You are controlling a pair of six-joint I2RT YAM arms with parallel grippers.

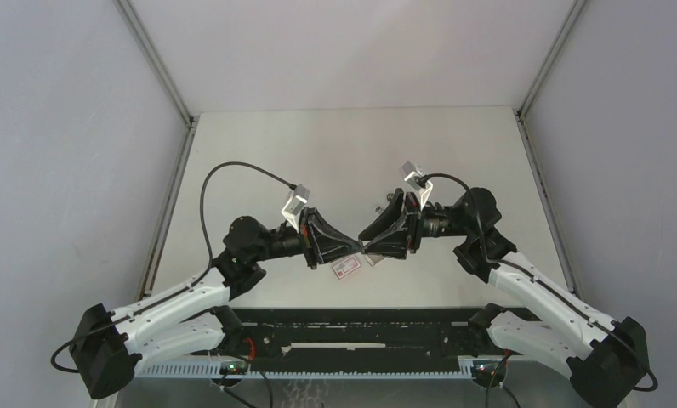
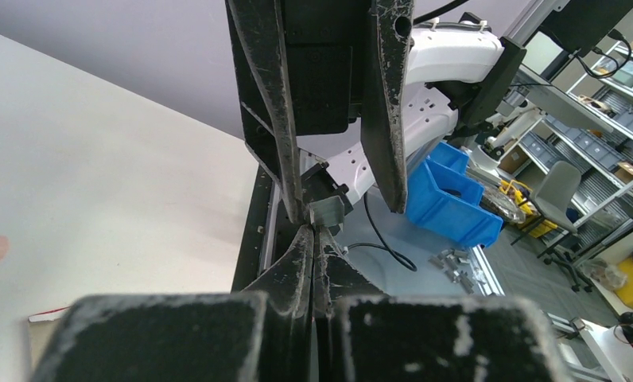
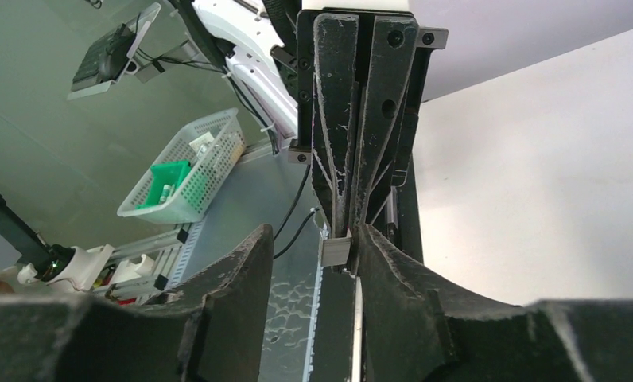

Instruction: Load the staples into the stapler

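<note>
Pale grey walls (image 1: 63, 127), white tabletop (image 1: 352, 153), blue bins (image 2: 448, 195), possibly an office chair (image 2: 556, 187)

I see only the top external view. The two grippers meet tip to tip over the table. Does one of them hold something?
Observer: Yes. The left wrist view shows the left gripper shut on the staples, a short grey strip.
Operator: Did the right gripper take them already?
Observer: Not yet. In the right wrist view the right gripper is open around the strip; one finger is close beside it, and the other stands apart.
</note>
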